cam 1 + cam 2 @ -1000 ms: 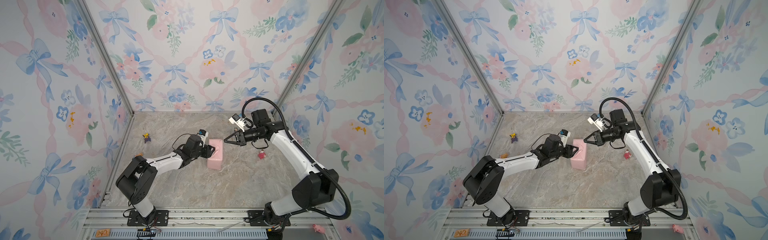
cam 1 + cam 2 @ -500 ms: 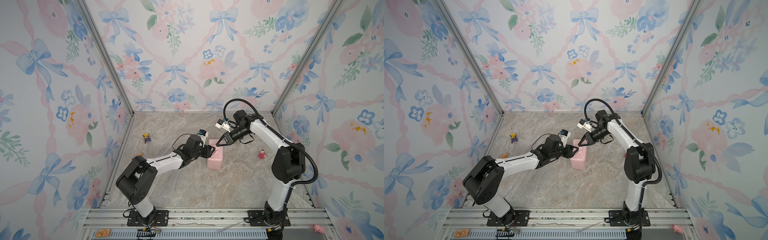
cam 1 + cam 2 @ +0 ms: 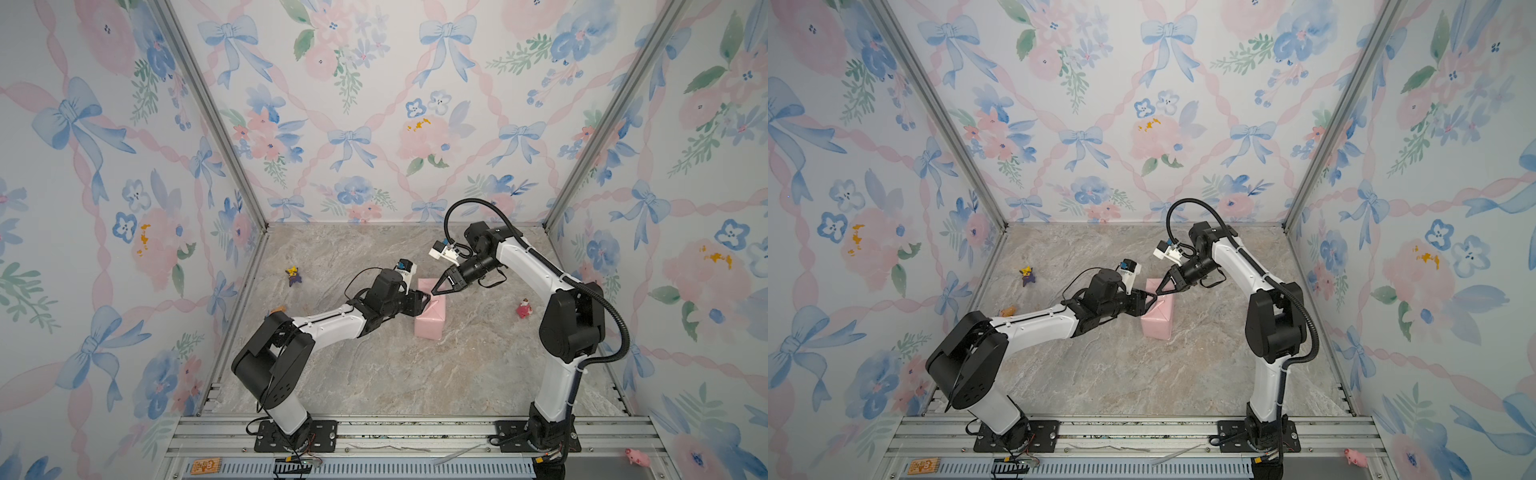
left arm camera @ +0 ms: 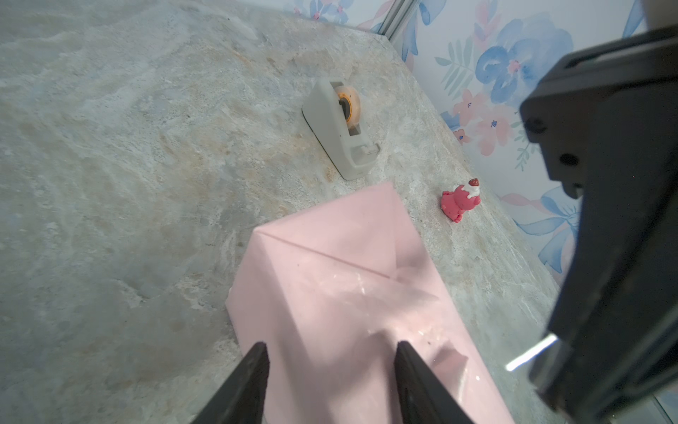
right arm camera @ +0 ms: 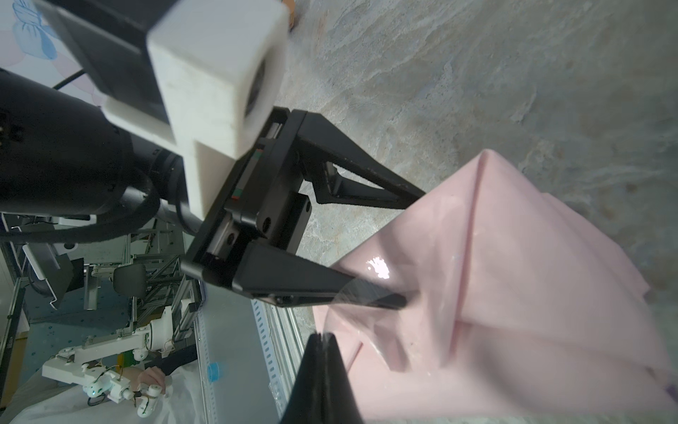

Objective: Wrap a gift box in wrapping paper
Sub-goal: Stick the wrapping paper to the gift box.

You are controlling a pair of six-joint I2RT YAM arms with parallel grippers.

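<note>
The gift box is hidden inside the pale pink wrapping paper (image 3: 430, 316) (image 3: 1156, 320), which forms a folded parcel mid-table. My left gripper (image 3: 426, 297) (image 3: 1152, 297) (image 4: 330, 348) is open. Its two fingertips press down on the parcel's top, as the right wrist view shows (image 5: 412, 247). From the far right, my right gripper (image 3: 434, 292) (image 3: 1158, 293) (image 5: 323, 336) hovers just over the same top, shut on a strip of clear tape (image 5: 370, 293). The strip drapes over one left finger (image 5: 330, 290) onto the paper (image 5: 513, 293).
A grey tape dispenser (image 4: 341, 128) stands beyond the parcel, a red figurine (image 3: 523, 308) (image 4: 460, 202) to its right. A purple-and-yellow toy (image 3: 294, 275) (image 3: 1027, 275) and a small orange piece (image 3: 276, 309) lie at the left. A pink pig (image 3: 638, 457) sits on the front rail.
My right gripper has swung left and down from right of the parcel to just over its top. The left arm and the parcel have stayed put.
</note>
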